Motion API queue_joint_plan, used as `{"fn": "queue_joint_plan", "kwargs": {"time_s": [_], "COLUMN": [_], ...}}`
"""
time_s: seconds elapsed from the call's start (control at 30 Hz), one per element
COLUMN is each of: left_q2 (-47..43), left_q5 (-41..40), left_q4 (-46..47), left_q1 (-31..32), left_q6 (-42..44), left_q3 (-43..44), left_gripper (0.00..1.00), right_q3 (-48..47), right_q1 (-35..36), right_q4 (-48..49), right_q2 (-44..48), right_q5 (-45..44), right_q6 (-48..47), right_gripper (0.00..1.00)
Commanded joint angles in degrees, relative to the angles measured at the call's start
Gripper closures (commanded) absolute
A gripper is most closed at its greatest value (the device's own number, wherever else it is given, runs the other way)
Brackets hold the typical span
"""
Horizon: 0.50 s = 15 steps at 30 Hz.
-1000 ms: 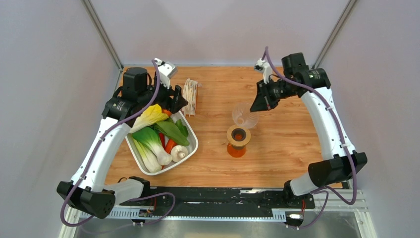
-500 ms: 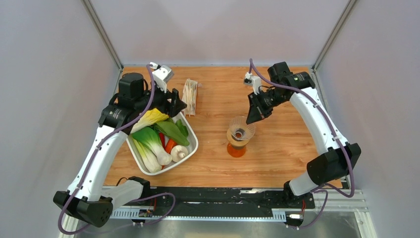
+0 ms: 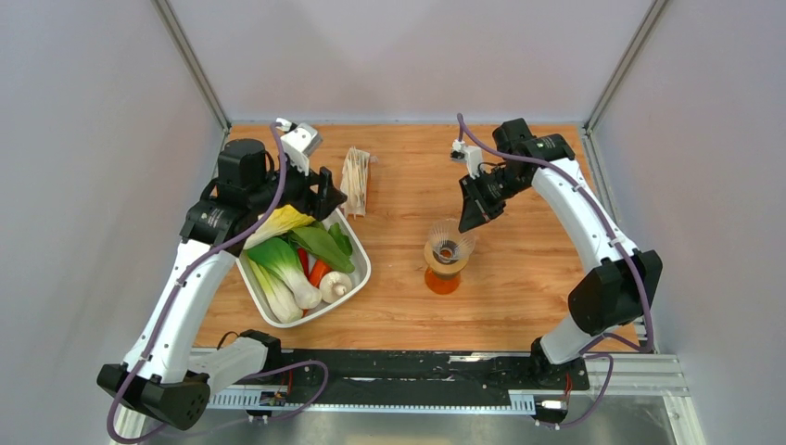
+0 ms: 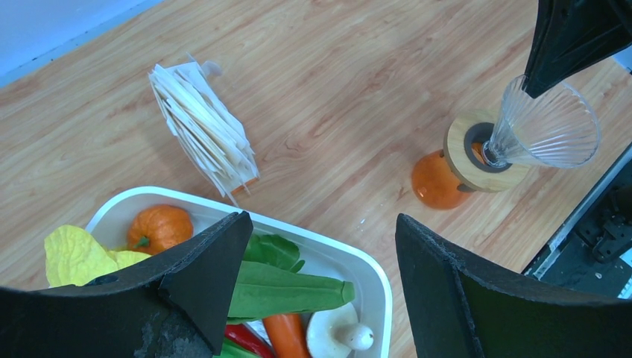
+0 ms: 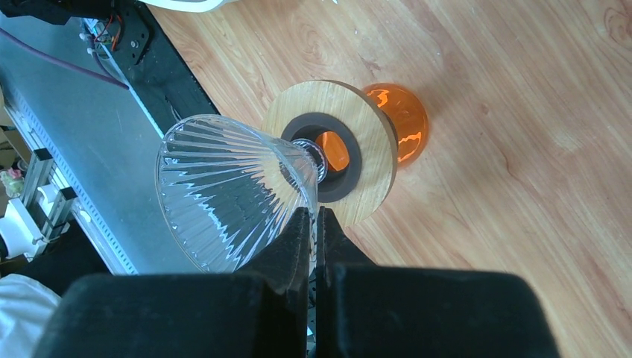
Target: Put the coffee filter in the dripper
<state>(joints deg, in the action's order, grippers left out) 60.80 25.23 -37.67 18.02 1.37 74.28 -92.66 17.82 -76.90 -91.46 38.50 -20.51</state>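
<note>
Right jaws clamped on the dripper's wall, cone tilted over its collar.

I'm watching the right gripper [image 5: 313,216]: its jaws are pinched tight on the thin wall of the clear ribbed glass cone dripper [image 5: 223,194], at the cone's wide rim. The cone leans over, its narrow tip at the dark hole of the round tan wooden ring collar [image 5: 373,142], which sits on the orange-tinted glass vessel [image 5: 406,112] in the middle of the wooden table [image 3: 519,269]. On my other side, the left gripper [image 4: 324,224] hangs with jaws wide apart and nothing between them, above the far corner of the white tray [image 4: 373,272] of vegetables. The wrapped bundle of beige-white papers [image 4: 205,130] lies just beyond that tray.
</note>
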Motion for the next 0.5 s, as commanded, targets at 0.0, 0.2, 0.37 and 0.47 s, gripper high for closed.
{"fn": "queue_joint_plan", "kwargs": {"time_s": [0.0, 0.2, 0.37, 0.47], "left_q2": [-1.1, -1.3, -1.2, -1.2], "left_q5": [-0.2, -0.1, -0.1, -0.1], "left_q4": [0.1, 0.3, 0.6, 0.7], "left_q1": [0.3, 0.3, 0.3, 0.3], "left_q6": [0.1, 0.1, 0.1, 0.3], "left_q3": [-0.1, -0.6, -0.7, -0.7], "left_gripper": [0.19, 0.19, 0.18, 0.18], "right_q3": [0.4, 0.4, 0.3, 0.6], "right_q1": [0.2, 0.2, 0.1, 0.1], "right_q4": [2.2, 3.0, 3.3, 3.3], "right_q2": [-0.2, 0.4, 0.6, 0.8], "right_q5": [-2.9, -4.2, -4.8, -4.2], "right_q6": [-1.4, -0.7, -0.2, -0.3], "right_gripper": [1.0, 1.0, 1.0, 1.0]}}
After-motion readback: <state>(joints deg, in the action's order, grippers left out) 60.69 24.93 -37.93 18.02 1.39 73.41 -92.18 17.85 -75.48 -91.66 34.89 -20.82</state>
